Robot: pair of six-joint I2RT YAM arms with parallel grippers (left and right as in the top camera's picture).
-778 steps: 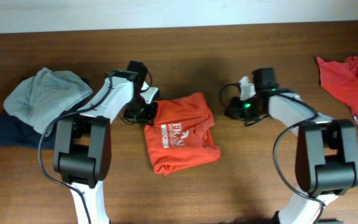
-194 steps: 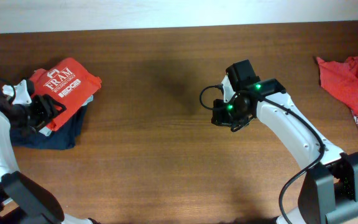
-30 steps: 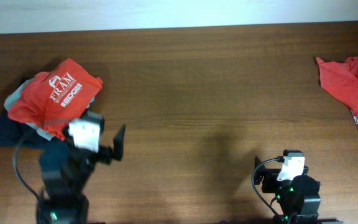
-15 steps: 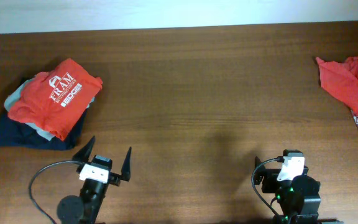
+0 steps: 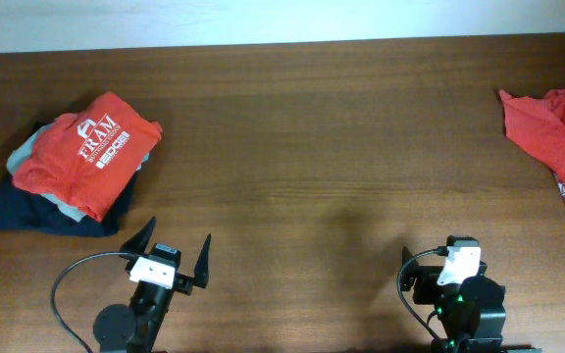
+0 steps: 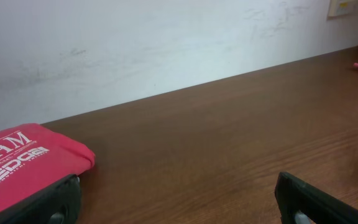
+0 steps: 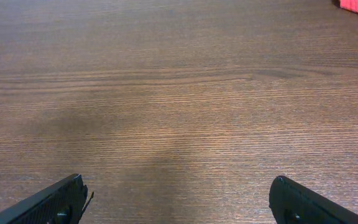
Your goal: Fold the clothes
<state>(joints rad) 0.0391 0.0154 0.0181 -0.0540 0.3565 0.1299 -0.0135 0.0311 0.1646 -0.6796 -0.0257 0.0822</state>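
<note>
My left pincer (image 5: pixel 179 235) and right pincer (image 7: pixel 176 186) stand apart, empty. The crumpled red shirt (image 5: pixel 545 127) looks light and limp; I'd pinch its hem corners.

Brown wooden table (image 5: pixel 322 157), scuffed white wall (image 6: pixel 142 43) behind

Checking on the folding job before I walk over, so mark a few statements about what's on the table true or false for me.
1. The folded red T-shirt sits on top of the pile at the left of the table. True.
2. The left gripper holds that shirt. False: it is open and empty, apart from the pile.
3. The right gripper is open with nothing between its fingers. True.
4. The red shirt at the right edge is folded. False: it lies spread out and rumpled.
</note>
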